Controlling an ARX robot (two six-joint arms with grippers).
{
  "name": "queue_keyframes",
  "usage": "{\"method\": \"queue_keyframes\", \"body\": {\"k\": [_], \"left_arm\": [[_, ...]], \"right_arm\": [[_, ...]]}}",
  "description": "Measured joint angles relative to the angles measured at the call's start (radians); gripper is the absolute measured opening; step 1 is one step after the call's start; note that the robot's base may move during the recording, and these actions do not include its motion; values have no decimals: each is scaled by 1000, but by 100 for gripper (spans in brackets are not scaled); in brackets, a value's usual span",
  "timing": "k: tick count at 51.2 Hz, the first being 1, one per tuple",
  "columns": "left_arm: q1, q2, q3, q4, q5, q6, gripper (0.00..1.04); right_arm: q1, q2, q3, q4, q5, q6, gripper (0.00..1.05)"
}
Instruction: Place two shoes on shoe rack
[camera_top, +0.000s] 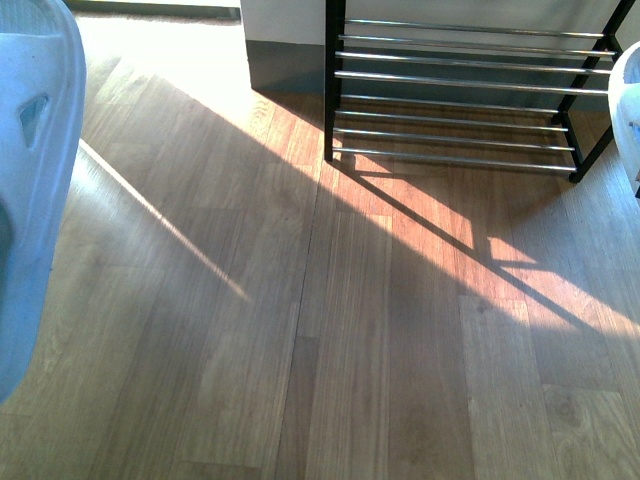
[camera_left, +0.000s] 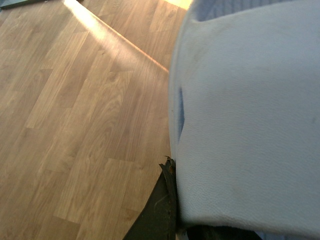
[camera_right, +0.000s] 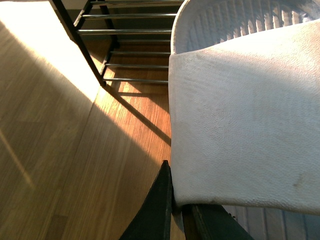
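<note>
A pale blue-white slide sandal (camera_top: 35, 170) hangs at the left edge of the front view, raised off the floor. In the left wrist view my left gripper (camera_left: 172, 200) is shut on this sandal (camera_left: 245, 115), with one black finger (camera_left: 157, 210) pressed against its strap. A second slide sandal (camera_top: 628, 105) shows at the right edge of the front view, beside the shoe rack (camera_top: 460, 95). My right gripper (camera_right: 172, 205) is shut on that sandal (camera_right: 240, 130); the rack (camera_right: 125, 35) lies just beyond it. No grey sneakers are in view.
The wooden floor (camera_top: 320, 330) carries bright sun patches and the rack's shadow. A grey-white wall base (camera_top: 285, 60) stands left of the rack. The rack's visible rod shelves hold nothing.
</note>
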Motion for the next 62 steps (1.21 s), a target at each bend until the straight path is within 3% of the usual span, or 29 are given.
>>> {"method": "queue_keyframes", "body": {"k": [62], "left_arm": [[0,0,-2,0,0,2,2]], "right_arm": [[0,1,-2,0,0,4,2]]}}
